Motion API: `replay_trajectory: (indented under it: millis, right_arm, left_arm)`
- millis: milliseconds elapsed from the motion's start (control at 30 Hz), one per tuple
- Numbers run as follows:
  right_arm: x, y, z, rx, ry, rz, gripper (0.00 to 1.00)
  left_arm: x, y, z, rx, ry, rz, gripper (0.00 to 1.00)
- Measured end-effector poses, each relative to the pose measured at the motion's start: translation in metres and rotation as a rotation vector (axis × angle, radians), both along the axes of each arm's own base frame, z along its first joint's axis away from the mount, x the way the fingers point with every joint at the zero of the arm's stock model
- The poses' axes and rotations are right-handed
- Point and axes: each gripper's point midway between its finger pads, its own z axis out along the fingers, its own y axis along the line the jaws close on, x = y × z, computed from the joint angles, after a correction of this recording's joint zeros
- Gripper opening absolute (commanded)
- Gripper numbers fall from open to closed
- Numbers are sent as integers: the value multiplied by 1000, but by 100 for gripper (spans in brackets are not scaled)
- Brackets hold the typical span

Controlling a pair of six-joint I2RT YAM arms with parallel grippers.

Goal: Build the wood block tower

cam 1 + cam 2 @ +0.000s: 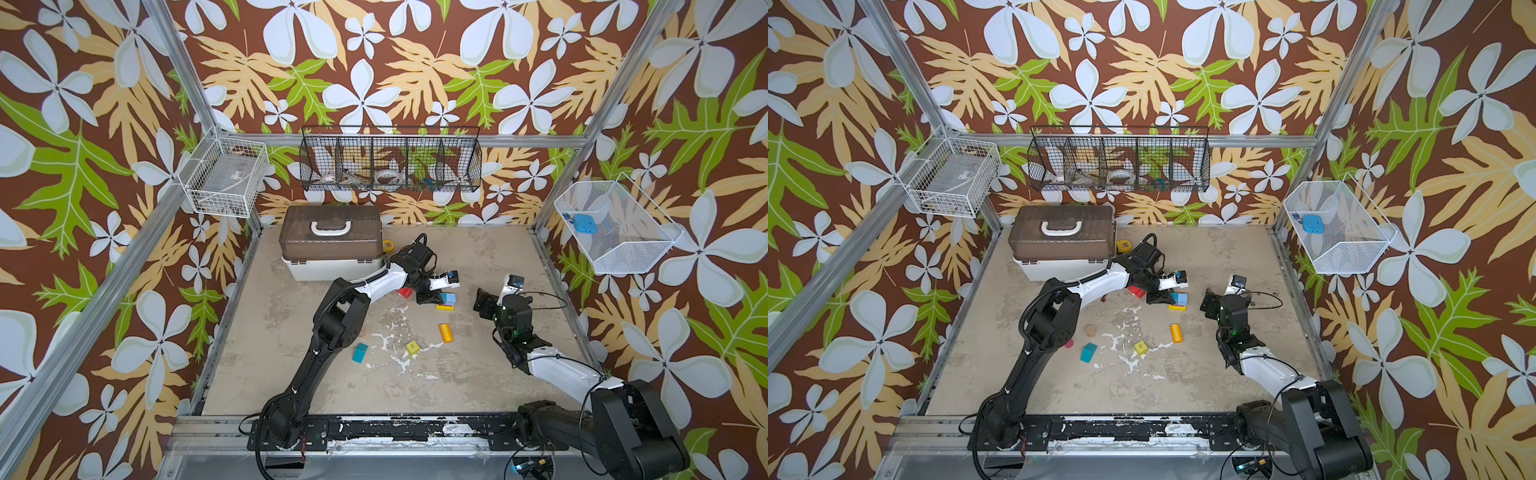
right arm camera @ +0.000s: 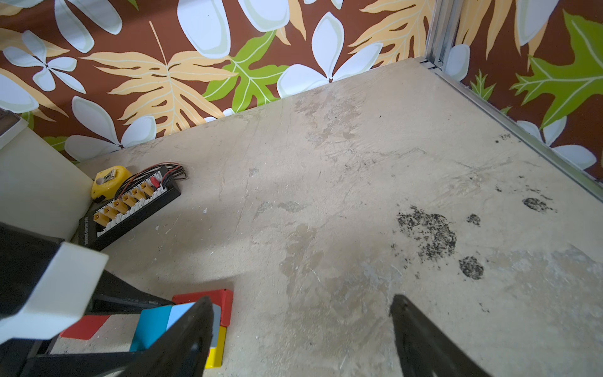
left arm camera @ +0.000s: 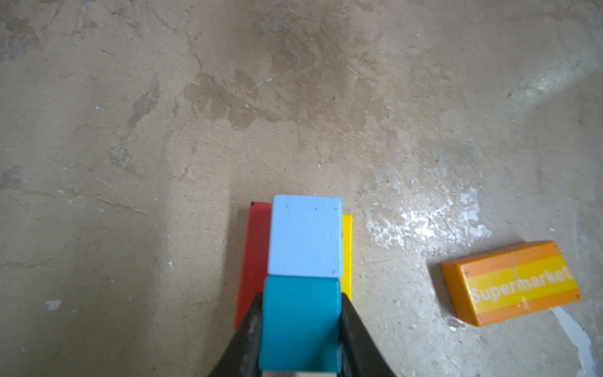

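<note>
My left gripper (image 3: 301, 297) is shut on a teal block (image 3: 300, 326), one finger on each side. A light blue block (image 3: 306, 235) touches the teal one just beyond the fingertips. Both sit over a flat red block (image 3: 256, 261) and a flat yellow block (image 3: 347, 251). In a top view the left gripper (image 1: 432, 296) is at this small stack (image 1: 448, 299), right of the middle. My right gripper (image 1: 483, 302) hangs open and empty to the stack's right, its fingertips (image 2: 204, 303) near the stack. Loose blocks lie nearer the front: an orange bar (image 1: 446, 333), a yellow cube (image 1: 412, 347), a teal house-shaped block (image 1: 360, 352), a tan cylinder (image 1: 1090, 330), and another red block (image 1: 405, 292).
A brown-lidded white case (image 1: 330, 241) stands at the back left. Beside it lie a black connector board (image 2: 130, 205) and a yellow tape measure (image 2: 109, 178). Wire baskets (image 1: 390, 160) hang on the walls. Metal frame rails (image 1: 552, 266) edge the floor.
</note>
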Motion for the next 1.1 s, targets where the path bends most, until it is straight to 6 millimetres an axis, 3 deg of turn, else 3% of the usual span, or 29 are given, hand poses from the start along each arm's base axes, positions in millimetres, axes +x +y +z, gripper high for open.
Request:
replay_trajectory:
  millis: [33,367,500,700,900,967,1033,1100]
  right_arm:
    - [0,0,0,0,0,0,85]
    - [0,0,0,0,0,1,85]
    - [0,0,0,-1,0,0,85]
    - [0,0,0,-1,0,-2,85]
    - [1,-2,-1,-7,6,-13,85]
    - [2,-2,-1,-8,6,-15,85]
    - [3,-2,-1,-8,6,-16,85]
    - [3,-2,0,-8,6,-16,85]
  left_arm:
    - [0,0,0,0,-1,0,99]
    - [5,6,-8,48,-9,42,100]
    - [4,9,5,41,-29,56,100]
    - [-3,15,63,-56,-97,96,100]
    - [-19,40,146,-207,-195,230,100]
    - [-25,61,174,-269,-229,326,100]
    - [-32,95,202,-363,-250,447,100]
    - [-35,151,221,-480,-258,624,100]
